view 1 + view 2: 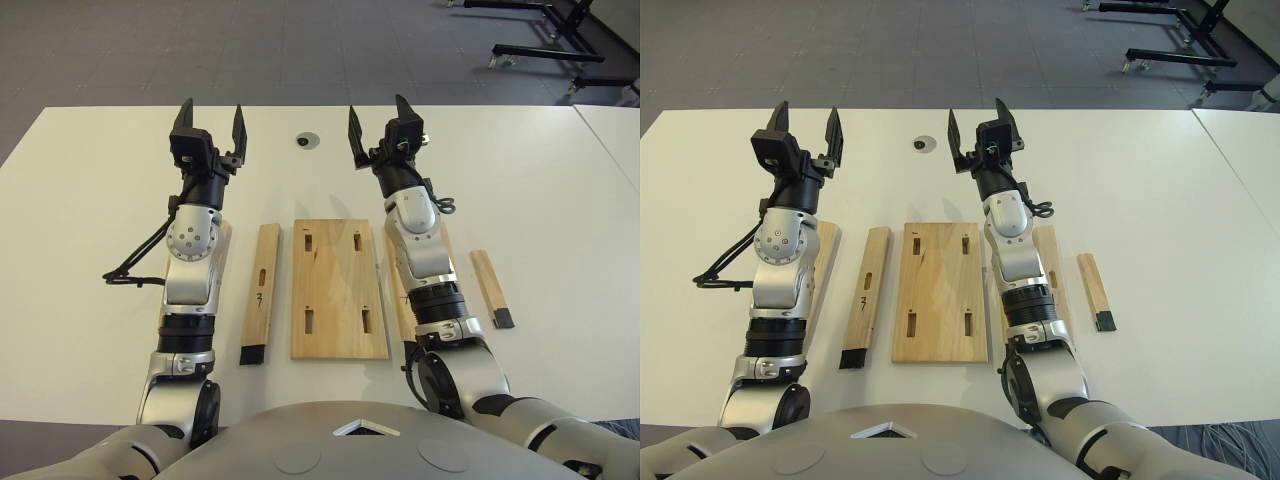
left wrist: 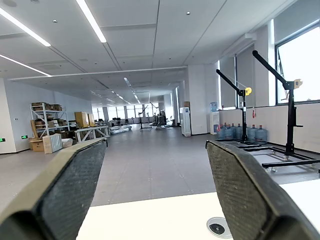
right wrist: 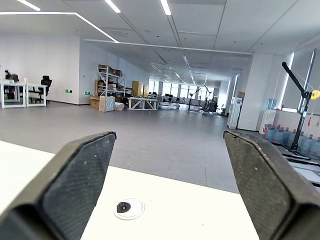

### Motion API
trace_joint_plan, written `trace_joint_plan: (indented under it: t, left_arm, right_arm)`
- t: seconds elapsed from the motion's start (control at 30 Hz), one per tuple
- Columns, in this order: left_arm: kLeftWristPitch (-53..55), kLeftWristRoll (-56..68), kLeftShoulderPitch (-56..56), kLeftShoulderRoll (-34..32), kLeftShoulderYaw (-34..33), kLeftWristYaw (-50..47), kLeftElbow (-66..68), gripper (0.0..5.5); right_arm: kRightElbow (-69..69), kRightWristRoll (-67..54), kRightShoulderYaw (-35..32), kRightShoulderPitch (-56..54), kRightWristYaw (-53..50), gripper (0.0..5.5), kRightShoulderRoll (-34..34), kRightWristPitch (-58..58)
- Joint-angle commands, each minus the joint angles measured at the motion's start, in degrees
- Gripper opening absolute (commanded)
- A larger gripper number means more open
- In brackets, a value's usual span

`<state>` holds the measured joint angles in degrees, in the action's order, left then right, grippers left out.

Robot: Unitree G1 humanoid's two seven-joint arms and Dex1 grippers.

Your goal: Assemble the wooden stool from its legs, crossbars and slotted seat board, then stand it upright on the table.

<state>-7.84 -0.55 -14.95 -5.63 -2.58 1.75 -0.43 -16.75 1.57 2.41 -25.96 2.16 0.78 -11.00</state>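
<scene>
the slotted seat board (image 1: 339,288) lies flat on the counter (image 1: 100,180), at 5 o'clock from the left end effector (image 1: 213,112) and 7 o'clock from the right end effector (image 1: 377,110), apart from both. both are spread open and empty. a leg (image 1: 262,290) lies at the board's 9 o'clock.

Left of seat board (image 1: 938,290), beyond slotted leg (image 1: 864,295): wooden piece (image 1: 828,250) mostly under left forearm (image 1: 780,270), only edge strip showing. Right of seat board: second wooden piece (image 1: 1055,270) half covered by right forearm (image 1: 1015,255). Mark on slotted leg too small to read.
</scene>
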Motion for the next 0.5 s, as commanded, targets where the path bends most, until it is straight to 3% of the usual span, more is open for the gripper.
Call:
trace_joint_plan:
  t: [0.03,0.5]
  left_arm:
    - [-0.05,-0.46,-0.65,-0.72,-0.23,0.12,-0.4,3.61]
    - [-0.16,-2.19,0.36,0.3,0.01,-2.83,-1.18,3.61]
  right_arm:
    - [3.34,0.3,-1.49,0.83,-2.88,3.97,0.37,0.26]
    - [15.57,-3.38,1.73,11.27,0.22,3.97,2.57,8.44]
